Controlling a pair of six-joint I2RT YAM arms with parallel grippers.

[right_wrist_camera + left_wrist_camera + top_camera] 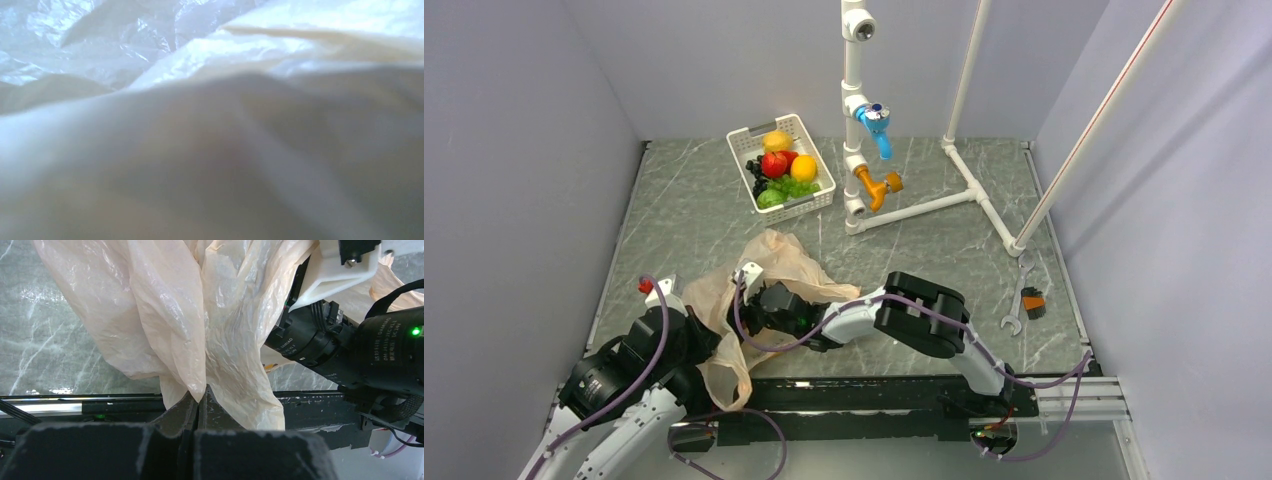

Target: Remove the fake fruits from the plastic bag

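Top external view puts the thin, crinkly, translucent peach-orange plastic bag (pixel 769 262) on the grey marbled table (pixel 684 210), close in front of both arm bases, crumpled, with one end draped over the black rail at the near edge. My right arm reaches leftward across the table, and the right gripper (pixel 762 297) is buried in the bag's folds. I can see its black wrist and white camera mount, but not the fingers.

Farther back, well apart from the bag, stands a white slotted plastic basket (pixel 812 204). In it lie the glossy red apple (pixel 774 164), the round green fruit (pixel 770 198) and the green grape bunch (pixel 797 186), packed together with a yellow lemon (pixel 777 140), an orange fruit (pixel 804 167) and a black grape bunch (pixel 757 176). I cannot tell whether any fruit is inside the bag.

On the left wrist camera, the left gripper (pixel 199 396) has its two black fingers pressed tight together on a pinched fold of the bag, and the plastic fans upward from that pinch. The right arm's dark wrist, with a green light on it, pushes into the bag from the right side of that view.

On the right wrist camera I get only pale, blurred plastic right up against the lens. The right jaws stand spread wide inside the bag. I cannot tell whether anything lies between them.
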